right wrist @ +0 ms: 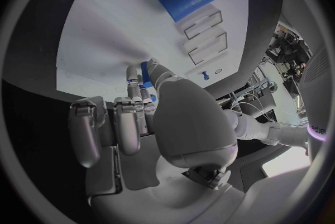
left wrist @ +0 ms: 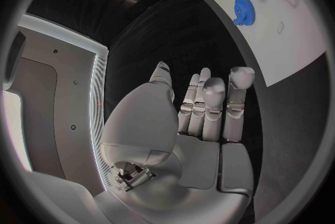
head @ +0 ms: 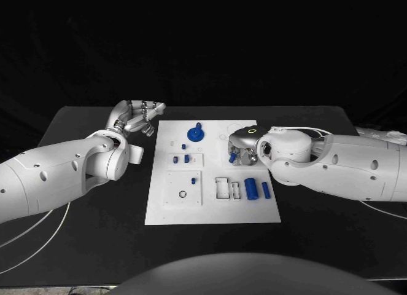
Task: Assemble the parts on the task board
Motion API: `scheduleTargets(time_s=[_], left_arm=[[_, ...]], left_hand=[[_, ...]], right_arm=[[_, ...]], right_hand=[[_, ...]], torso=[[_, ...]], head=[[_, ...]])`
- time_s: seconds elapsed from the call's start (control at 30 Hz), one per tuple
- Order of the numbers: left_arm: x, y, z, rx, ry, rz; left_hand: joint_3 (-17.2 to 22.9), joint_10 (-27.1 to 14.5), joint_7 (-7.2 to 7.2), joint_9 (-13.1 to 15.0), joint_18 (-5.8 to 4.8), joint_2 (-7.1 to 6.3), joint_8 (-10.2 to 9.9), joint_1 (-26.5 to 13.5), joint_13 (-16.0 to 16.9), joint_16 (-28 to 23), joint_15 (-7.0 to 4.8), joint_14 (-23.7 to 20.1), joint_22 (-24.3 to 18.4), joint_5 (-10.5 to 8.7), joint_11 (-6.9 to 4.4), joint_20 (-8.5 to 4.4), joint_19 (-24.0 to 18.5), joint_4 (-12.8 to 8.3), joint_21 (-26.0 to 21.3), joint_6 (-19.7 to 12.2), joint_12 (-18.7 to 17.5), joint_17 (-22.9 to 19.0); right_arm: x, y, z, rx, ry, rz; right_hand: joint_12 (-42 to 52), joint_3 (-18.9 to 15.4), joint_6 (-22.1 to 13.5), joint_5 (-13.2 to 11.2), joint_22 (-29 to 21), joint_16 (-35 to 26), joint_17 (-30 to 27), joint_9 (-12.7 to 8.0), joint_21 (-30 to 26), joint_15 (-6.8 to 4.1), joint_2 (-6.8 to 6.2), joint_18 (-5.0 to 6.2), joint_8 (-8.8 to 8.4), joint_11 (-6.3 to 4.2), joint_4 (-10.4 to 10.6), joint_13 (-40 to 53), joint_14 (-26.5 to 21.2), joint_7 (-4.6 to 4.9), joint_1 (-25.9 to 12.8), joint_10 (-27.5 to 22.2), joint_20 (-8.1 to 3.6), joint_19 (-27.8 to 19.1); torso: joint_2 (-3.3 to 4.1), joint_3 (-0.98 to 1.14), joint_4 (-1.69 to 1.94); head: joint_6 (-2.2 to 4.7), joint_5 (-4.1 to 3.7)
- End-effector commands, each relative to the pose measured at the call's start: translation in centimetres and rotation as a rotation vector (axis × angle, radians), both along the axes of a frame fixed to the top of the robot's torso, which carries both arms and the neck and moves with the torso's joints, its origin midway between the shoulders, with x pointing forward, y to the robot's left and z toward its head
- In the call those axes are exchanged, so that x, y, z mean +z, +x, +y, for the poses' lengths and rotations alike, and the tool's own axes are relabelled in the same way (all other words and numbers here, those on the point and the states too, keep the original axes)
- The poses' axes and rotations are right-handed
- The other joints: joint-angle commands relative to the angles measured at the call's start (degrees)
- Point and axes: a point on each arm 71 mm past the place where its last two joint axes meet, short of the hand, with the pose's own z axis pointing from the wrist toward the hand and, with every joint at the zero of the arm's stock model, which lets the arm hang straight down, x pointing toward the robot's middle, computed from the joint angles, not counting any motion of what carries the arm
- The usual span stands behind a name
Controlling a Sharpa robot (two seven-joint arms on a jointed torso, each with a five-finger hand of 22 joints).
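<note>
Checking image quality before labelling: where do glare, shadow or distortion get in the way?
Head view: the task board is evenly lit against the dark table. Left wrist view: fisheye bends the board's edge. Right wrist view: the right hand shadows the board beneath it, partly hiding a blue part.

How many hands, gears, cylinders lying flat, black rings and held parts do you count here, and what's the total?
Hands, left hand and right hand: 2
Blue gear: 1
Blue cylinders lying flat: 2
Black ring: 1
Small blue part between the right hand's fingers: 1
Total: 7
</note>
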Motion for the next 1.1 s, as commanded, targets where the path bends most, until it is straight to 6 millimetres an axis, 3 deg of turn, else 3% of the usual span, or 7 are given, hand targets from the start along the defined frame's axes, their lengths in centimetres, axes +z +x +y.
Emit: scheduleTargets(time_s=[0.03,0.2,0.43,0.8,1.1], left_arm=[[0.06,-0.01,-0.25,-0.017,-0.008,-0.001],[0.05,-0.01,-0.25,-0.017,-0.008,-0.001],[0.05,-0.01,-0.24,-0.017,-0.008,-0.001],[0.04,-0.01,-0.23,-0.017,-0.008,0.0],[0.03,-0.01,-0.23,-0.017,-0.008,0.0]], left_hand=[[-0.3,0.1,-0.14,0.0,0.43,0.52,0.2,-0.1,0.1,-0.2,0.04,-0.3,0.0,0.24,-0.35,-0.03,-0.5,0.0,-0.3,-0.1,0.0,-0.1],[-0.4,0.0,-0.13,0.0,0.46,0.65,0.2,0.0,0.1,-0.3,0.05,-0.3,0.0,0.32,-0.33,-0.02,-0.6,0.0,-0.4,-0.2,0.0,-0.1],[-0.4,0.0,-0.13,0.0,0.47,0.66,0.2,0.0,0.1,-0.3,0.05,-0.3,0.0,0.33,-0.33,-0.01,-0.6,0.0,-0.4,-0.2,0.0,-0.2],[-0.4,0.0,-0.13,0.0,0.47,0.66,0.2,0.0,0.1,-0.3,0.05,-0.3,0.0,0.33,-0.33,-0.01,-0.6,0.0,-0.4,-0.2,0.0,-0.2],[-0.4,0.0,-0.13,0.0,0.47,0.66,0.2,0.0,0.1,-0.3,0.05,-0.3,0.0,0.33,-0.33,-0.01,-0.6,0.0,-0.4,-0.2,0.0,-0.2]], right_arm=[[0.03,-0.04,0.06,0.007,0.015,-0.007],[0.05,-0.04,0.07,0.01,0.025,-0.011],[0.06,-0.06,0.12,0.014,0.031,-0.012],[0.05,-0.1,0.21,0.017,0.034,-0.012],[0.05,-0.15,0.22,0.02,0.039,-0.012]], right_hand=[[-0.2,0.1,-0.3,0.0,15.1,0.2,15.1,0.0,0.3,0.36,-0.16,-0.39,-0.01,0.3,0.3,0.0,6.1,0.04,0.0,0.3,0.61,6.0],[-0.1,0.5,0.5,0.0,15.1,0.2,15.1,0.2,0.3,0.29,0.16,-0.39,0.35,0.14,0.2,0.0,6.1,-0.21,0.3,0.8,0.72,6.0],[-0.1,1.4,1.6,0.0,15.1,0.2,15.1,0.3,0.3,-0.1,0.43,-0.39,0.71,-0.38,-0.1,0.0,6.1,-0.96,1.2,1.7,0.6,6.0],[-0.2,1.7,2.6,0.0,15.1,0.2,15.1,0.5,0.3,-0.32,0.53,-0.39,1.01,-0.56,0.2,0.0,6.1,-1.03,1.1,2.4,0.41,6.0],[-0.1,3.1,6.4,0.0,15.1,0.2,15.1,1.2,0.3,-0.9,1.34,-0.39,2.52,-1.16,-0.5,0.0,6.1,-1.56,2.5,4.2,-0.08,6.0]], torso=[[0.03,-0.02,0.06],[-0.01,0.02,-0.06],[0.01,0.0,0.05],[0.01,0.01,0.0],[0.01,0.02,0.0]], head=[[0.01,-0.25],[0.01,-0.03],[0.01,-0.06],[0.01,0.02],[0.01,0.02]])
